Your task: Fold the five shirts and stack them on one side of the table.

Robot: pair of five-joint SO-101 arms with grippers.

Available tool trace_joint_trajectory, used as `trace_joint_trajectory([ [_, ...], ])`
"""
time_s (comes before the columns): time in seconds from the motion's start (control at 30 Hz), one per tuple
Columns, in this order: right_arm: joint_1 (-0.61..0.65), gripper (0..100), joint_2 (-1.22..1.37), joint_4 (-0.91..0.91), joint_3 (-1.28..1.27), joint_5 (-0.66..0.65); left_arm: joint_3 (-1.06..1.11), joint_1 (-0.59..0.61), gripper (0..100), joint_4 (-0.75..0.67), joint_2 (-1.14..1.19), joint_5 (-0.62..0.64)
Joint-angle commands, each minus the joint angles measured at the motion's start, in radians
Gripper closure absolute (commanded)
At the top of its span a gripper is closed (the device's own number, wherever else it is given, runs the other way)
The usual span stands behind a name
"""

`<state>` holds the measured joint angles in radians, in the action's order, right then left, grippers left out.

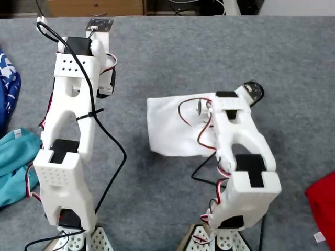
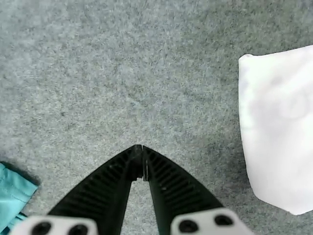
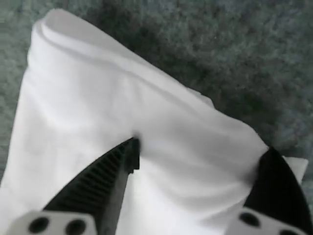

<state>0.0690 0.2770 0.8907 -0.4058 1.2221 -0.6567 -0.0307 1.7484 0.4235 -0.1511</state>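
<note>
A folded white shirt (image 1: 170, 125) lies on the grey table near the middle. My right gripper (image 3: 200, 159) is open just above it, one fingertip (image 3: 128, 152) on the cloth and the other at a raised fold of the white shirt (image 3: 146, 107). My left gripper (image 2: 139, 161) is shut and holds nothing; it hangs over bare grey table, with the white shirt (image 2: 279, 127) off to one side. A teal shirt (image 1: 13, 162) lies crumpled at the left edge, beside the left arm (image 1: 68, 120). A corner of the teal shirt (image 2: 12, 196) shows in the left wrist view.
A blue patterned shirt (image 1: 8, 83) lies at the far left edge. A red shirt (image 1: 322, 201) sits at the right edge near the front. Bare grey table (image 1: 209, 52) stretches across the back and between the arms. Loose cables (image 1: 112, 141) run from the left arm.
</note>
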Motion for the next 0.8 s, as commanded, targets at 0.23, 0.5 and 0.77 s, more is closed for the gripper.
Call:
trace_joint_trajectory([
  [0.23,-0.012,94.5,0.045,0.052,0.056,-0.072,0.0,0.006,98,0.009,-0.056,0.003],
  [0.5,-0.018,99.1,0.038,0.21,0.16,-0.15,0.002,0.006,98,0.009,-0.056,0.003],
  [0.77,-0.074,99.3,0.038,0.493,0.414,-0.158,0.002,0.006,98,0.009,-0.064,0.003],
])
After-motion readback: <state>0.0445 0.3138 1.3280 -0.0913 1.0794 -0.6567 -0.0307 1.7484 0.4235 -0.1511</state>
